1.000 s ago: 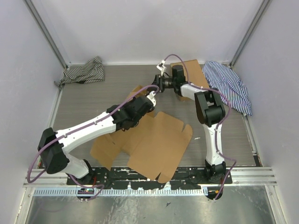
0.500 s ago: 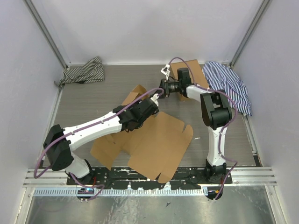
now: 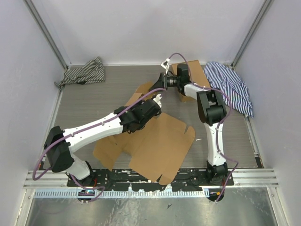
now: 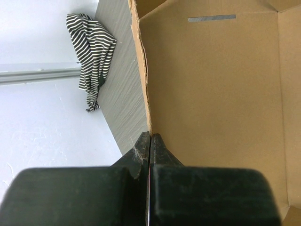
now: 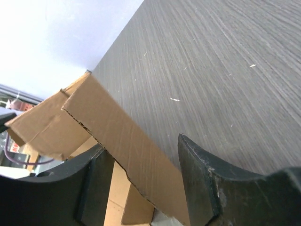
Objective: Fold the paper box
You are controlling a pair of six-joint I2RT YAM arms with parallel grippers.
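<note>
At upper centre, left gripper (image 3: 156,99), clamped on the paper box (image 3: 160,141), is holding its wall up; right gripper (image 3: 162,81), jaws apart, is now straddling that wall, so the fold is advancing.

- The left gripper (image 4: 149,141), pinched on the cardboard edge, has pushed farther from the bases and a little to the right.
- The box (image 3: 160,141) has slid slightly with it, and its far flap (image 3: 142,92) now stands higher.
- The right gripper (image 5: 143,165) has shifted toward the far wall, and the flap now lies between its spread fingers.
</note>
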